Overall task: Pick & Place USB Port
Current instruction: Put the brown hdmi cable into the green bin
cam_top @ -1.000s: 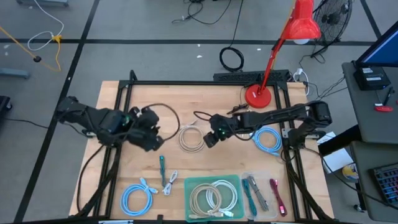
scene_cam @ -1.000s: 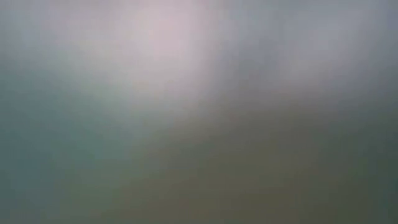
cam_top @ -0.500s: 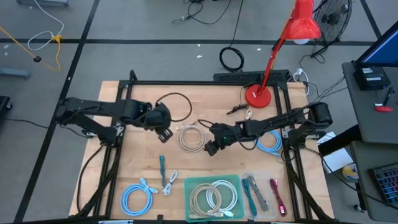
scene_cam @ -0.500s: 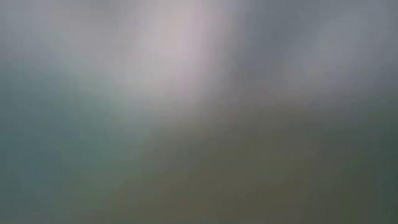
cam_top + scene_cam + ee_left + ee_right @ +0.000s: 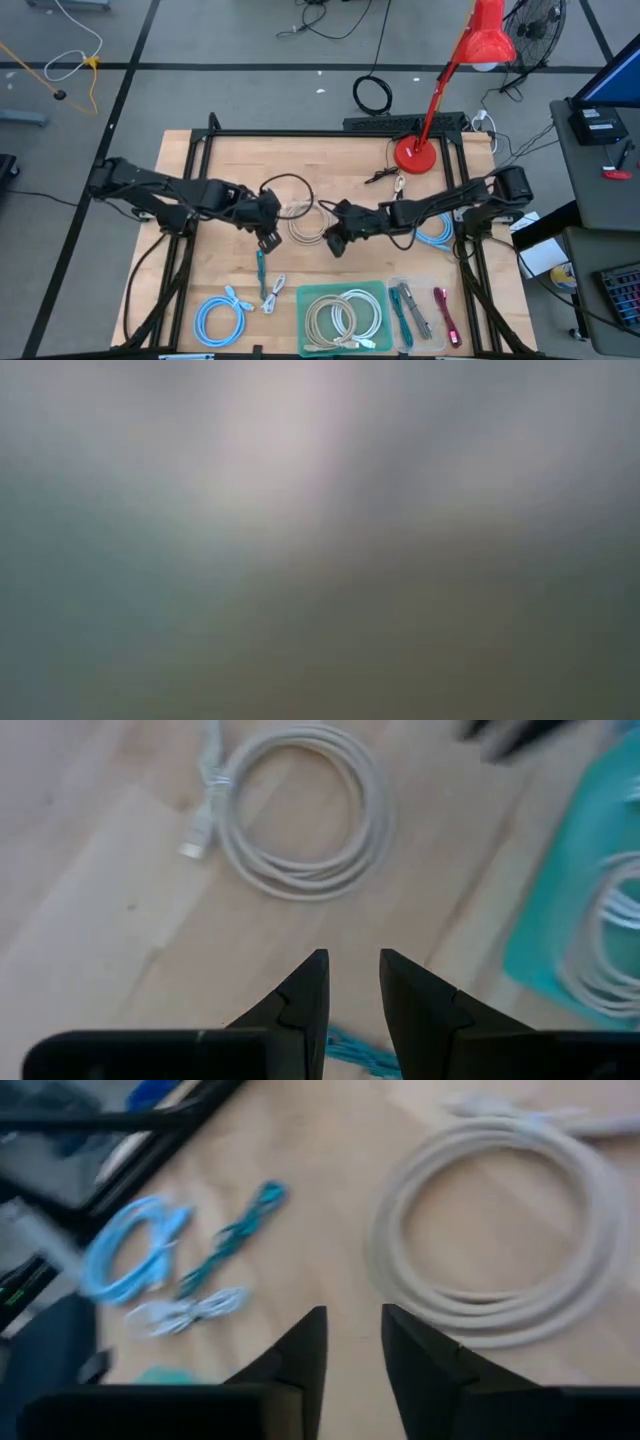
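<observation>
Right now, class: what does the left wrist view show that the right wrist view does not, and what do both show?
Only the left wrist view shows the green tray with white cable inside. Only the right wrist view shows the light blue cable, the small white cable and the black frame bar. Both show the white coiled cable and a teal cable on the wooden table.

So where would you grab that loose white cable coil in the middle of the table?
Probably straight down from above, pinching one side of the white cable coil, fingers straddling the bundled strands. It lies flat on the table with an open centre, so one finger can drop inside the ring and one outside.
</observation>
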You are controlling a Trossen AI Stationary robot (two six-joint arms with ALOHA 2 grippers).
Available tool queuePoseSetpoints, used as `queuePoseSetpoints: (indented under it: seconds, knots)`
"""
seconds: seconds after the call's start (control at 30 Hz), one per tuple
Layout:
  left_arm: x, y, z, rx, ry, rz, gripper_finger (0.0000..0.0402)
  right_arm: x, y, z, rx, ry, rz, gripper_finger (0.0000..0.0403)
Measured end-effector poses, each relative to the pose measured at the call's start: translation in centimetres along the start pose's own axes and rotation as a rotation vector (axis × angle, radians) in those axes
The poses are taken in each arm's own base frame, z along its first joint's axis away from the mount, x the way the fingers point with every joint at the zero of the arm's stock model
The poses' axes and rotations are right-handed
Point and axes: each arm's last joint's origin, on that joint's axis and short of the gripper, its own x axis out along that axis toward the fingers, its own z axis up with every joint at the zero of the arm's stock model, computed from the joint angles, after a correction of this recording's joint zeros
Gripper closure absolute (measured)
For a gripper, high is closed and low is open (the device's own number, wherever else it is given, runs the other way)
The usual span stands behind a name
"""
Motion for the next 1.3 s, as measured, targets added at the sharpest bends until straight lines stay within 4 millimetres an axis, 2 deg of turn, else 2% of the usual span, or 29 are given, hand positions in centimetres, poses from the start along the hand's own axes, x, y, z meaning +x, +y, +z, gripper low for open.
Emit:
queuePoseSetpoints:
  seconds: [0.13,0.2,0.3,0.37,0.5,0.63,0.8,1.03,1.17,1.3]
  knots:
    - [-0.4,-1.2,-0.4,-0.043,-0.031,-0.065,0.0309,1.0,-1.1,0.2,0.090,0.011,-0.025,0.0378]
    - [-0.6,-1.9,-0.7,-0.058,-0.048,-0.101,0.0309,1.8,-1.2,0.3,0.100,0.015,-0.040,0.0395]
    - [-1.0,-2.9,-1.0,-0.069,-0.083,-0.170,0.0309,3.3,-0.9,0.5,0.095,0.028,-0.053,0.0400]
    - [-1.1,-3.5,-1.2,-0.070,-0.091,-0.196,0.0309,4.4,0.0,0.9,0.073,0.028,-0.044,0.0402]
    - [-1.4,-4.3,-1.7,-0.078,-0.110,-0.230,0.0309,6.6,1.0,0.8,-0.006,0.119,-0.149,0.0402]
    - [-1.5,-4.9,-2.2,-0.078,-0.113,-0.240,0.0309,7.7,1.4,0.5,-0.075,0.237,-0.260,0.0402]
    - [-1.8,-5.4,-3.1,-0.070,-0.111,-0.245,0.0309,8.2,0.1,-1.0,-0.128,0.370,-0.388,0.0403]
    - [-1.9,-5.8,-3.6,-0.064,-0.128,-0.240,0.0309,7.4,-0.3,-2.1,-0.144,0.411,-0.483,0.0403]
    - [-2.0,-5.9,-3.7,-0.060,-0.126,-0.242,0.0309,6.9,0.7,-1.5,-0.121,0.356,-0.421,0.0403]
    - [-2.0,-6.0,-3.8,-0.064,-0.135,-0.237,0.0309,5.9,2.9,0.3,-0.089,0.209,-0.294,0.0403]
